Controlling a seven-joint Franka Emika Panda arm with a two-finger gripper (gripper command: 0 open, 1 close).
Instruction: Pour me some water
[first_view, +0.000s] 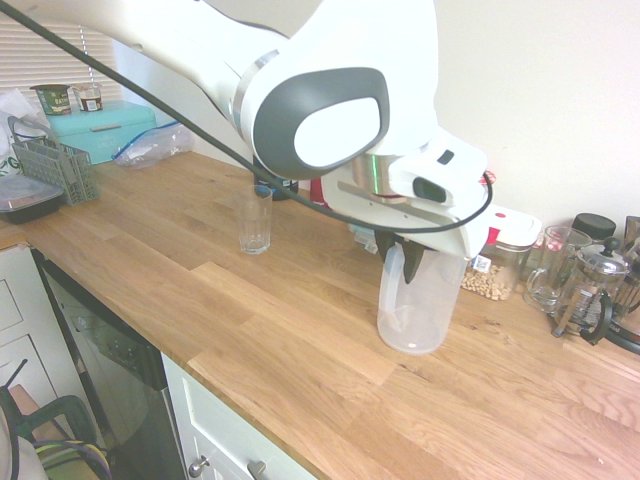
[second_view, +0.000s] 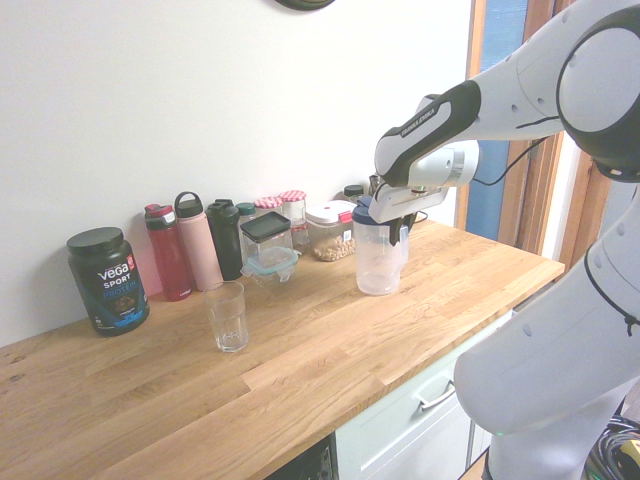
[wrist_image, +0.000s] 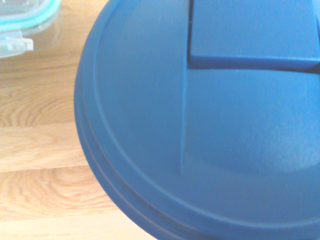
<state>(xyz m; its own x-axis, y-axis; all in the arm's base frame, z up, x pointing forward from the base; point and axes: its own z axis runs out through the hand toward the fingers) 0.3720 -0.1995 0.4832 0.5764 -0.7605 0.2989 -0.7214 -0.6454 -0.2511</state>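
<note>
A translucent plastic pitcher (first_view: 420, 310) (second_view: 378, 265) with a blue lid (wrist_image: 200, 125) stands upright on the wooden counter (first_view: 300, 330). My gripper (first_view: 400, 258) (second_view: 397, 228) reaches down at its top edge, shut on the pitcher's handle. The wrist view is almost filled by the lid. Through the pitcher's wall I cannot make out the water. An empty clear drinking glass (first_view: 254, 222) (second_view: 228, 316) stands upright on the counter, well apart from the pitcher.
Along the wall stand a black protein tub (second_view: 108, 280), several bottles (second_view: 200, 240), lidded food containers (second_view: 330, 230), a glass mug (first_view: 550, 268) and a French press (first_view: 590, 290). A grey crate (first_view: 55, 165) and a teal box (first_view: 100, 125) sit at the counter's far end.
</note>
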